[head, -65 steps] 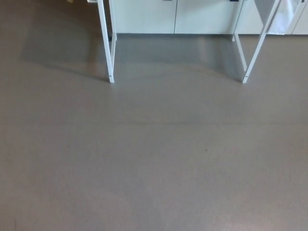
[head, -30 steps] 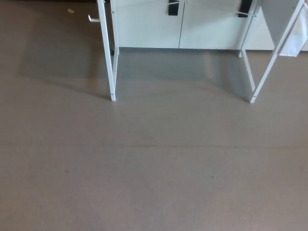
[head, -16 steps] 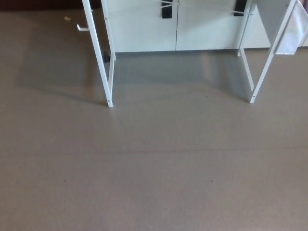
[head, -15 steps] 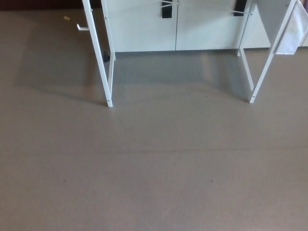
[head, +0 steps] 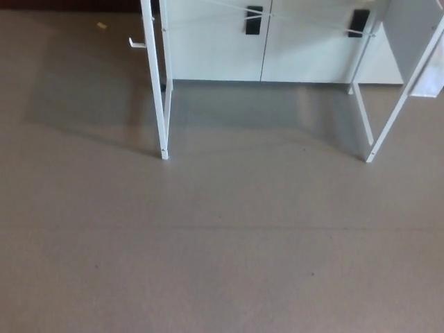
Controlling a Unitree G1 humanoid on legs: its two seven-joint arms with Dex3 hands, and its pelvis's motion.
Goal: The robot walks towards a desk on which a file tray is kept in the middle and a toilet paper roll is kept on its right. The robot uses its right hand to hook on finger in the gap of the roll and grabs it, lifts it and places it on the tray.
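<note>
Downward look at a grey-brown floor (head: pixel 222 243). Across the top, 2 white slanted legs of a table: left leg (head: pixel 158 83) footed at centre left, right leg (head: pixel 399 104) footed near the right edge. Behind them, a pale cabinet (head: pixel 215 48) with 2 black handles (head: pixel 254 19) on its doors. Soft shadow (head: pixel 83 90) on the floor, left of the left leg. Small yellow scrap (head: pixel 102 26) near the top left corner. Neither hand in view; impossible to tell whether released or clenched. Tabletop outside the frame, so whereabouts of the toilet paper roll and file tray impossible to tell.
</note>
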